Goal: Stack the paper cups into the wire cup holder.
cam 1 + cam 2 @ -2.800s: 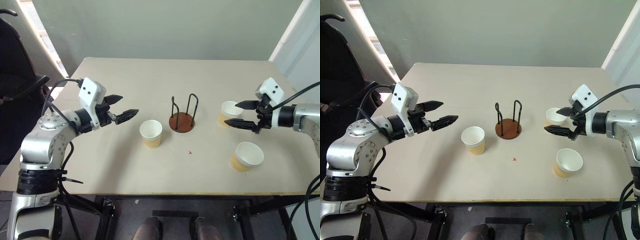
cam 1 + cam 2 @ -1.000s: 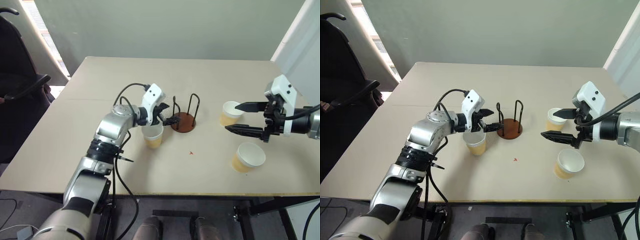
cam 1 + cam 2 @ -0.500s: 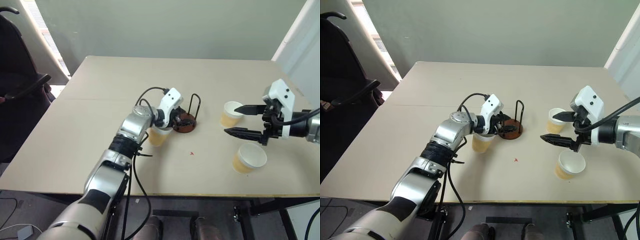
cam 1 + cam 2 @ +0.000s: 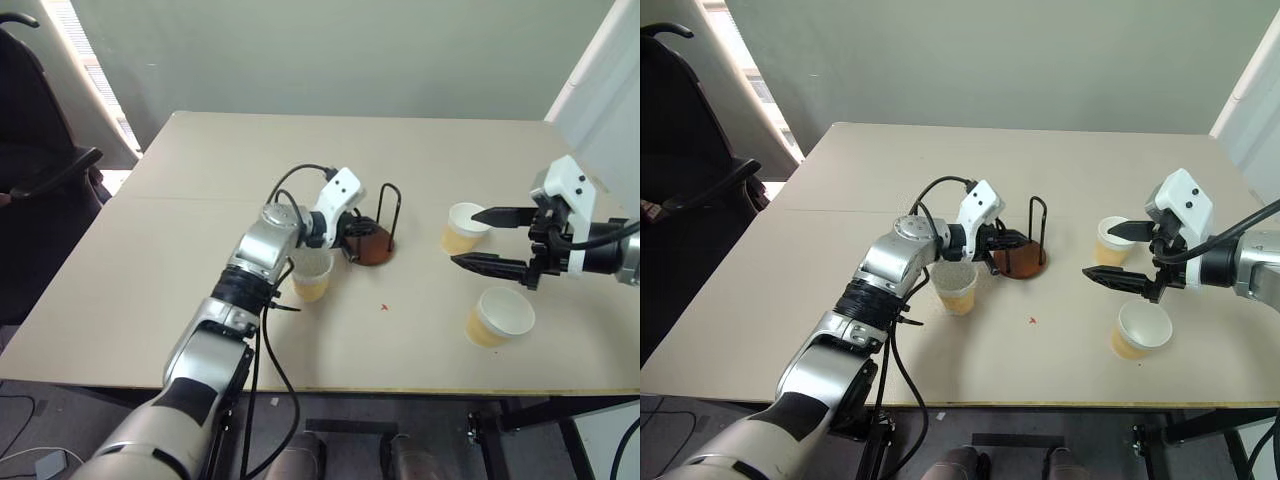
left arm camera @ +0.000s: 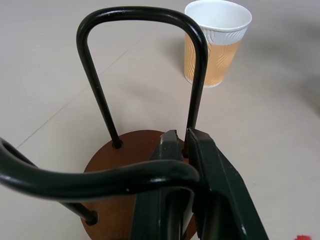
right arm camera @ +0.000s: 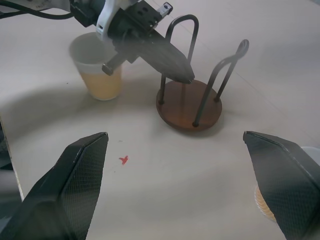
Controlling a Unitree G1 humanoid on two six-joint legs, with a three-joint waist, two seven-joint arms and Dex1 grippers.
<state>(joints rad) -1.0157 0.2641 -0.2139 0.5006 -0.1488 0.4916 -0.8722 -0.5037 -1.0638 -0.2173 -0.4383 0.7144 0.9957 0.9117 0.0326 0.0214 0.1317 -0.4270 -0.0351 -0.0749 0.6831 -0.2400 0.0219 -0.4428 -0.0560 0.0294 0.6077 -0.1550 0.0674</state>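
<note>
Your left claw [image 5: 182,145] is pinched almost shut over the brown base of the wire holder [image 4: 372,243]; whether it actually grips the near loop, which crosses its fingers in the left wrist view, you cannot tell. One cup [image 4: 311,275] stands just beside and below that claw on its near side, partly under the wrist. Beyond the claw, past the far loop, a second cup [image 5: 216,42] stands upright on the table.

Your right claw [image 4: 488,239] hangs above the table with its jaws spread wide and nothing between them. That second cup sits just beyond its upper finger, and the third cup [image 4: 499,316] stands just below its lower finger, toward the near edge. The holder is well off to this claw's open side.

You are working over a pale beige table [image 4: 200,260] with a small red mark [image 4: 384,307] near its middle. Behind it runs a grey-green wall [image 4: 330,55], and a dark chair [image 4: 35,150] stands off the left end.
</note>
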